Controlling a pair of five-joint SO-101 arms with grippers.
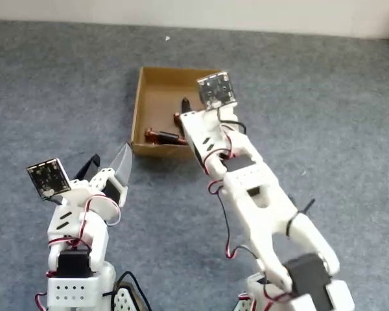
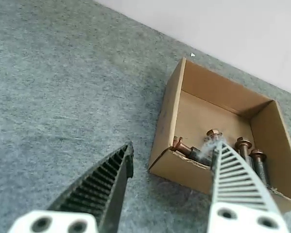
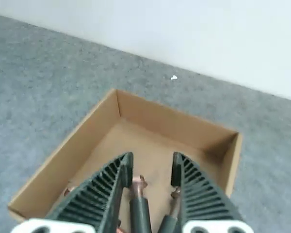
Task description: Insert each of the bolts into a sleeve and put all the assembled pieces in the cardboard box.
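High view puts the cardboard box (image 1: 138, 107) toward the far side of the grey counter (image 1: 324, 91). The right hand (image 1: 180, 111) hovers above the box, and the left hand (image 1: 110, 157) sits just beside its near corner, outside it. Your left hand is spread wide and carries nothing. In the left wrist view off to the right is the box, where several assembled pieces (image 2: 186, 148) lie bunched against the near wall. Your right hand stands narrowly parted over the box floor in the right wrist view. One copper bolt head (image 3: 138, 184) and its dark sleeve (image 3: 140, 213) lie between the fingers, and a second piece (image 3: 172, 208) lies just beside the other finger. You cannot tell from here whether either pad touches them, and nothing looks clamped. Treat these pieces as small, stiff, dense metal. They won't deform or break, but they are round and smooth, so expect them to roll on the cardboard and to twist out of a pinch taken near one end. The sleeve is probably only slid on, so tipping a piece could let it slip off the shank. If you need to take one, close across the middle of the sleeve with the fingers square to its length, and keep it level. The box looks light and will likely scoot if a finger drags on its wall.
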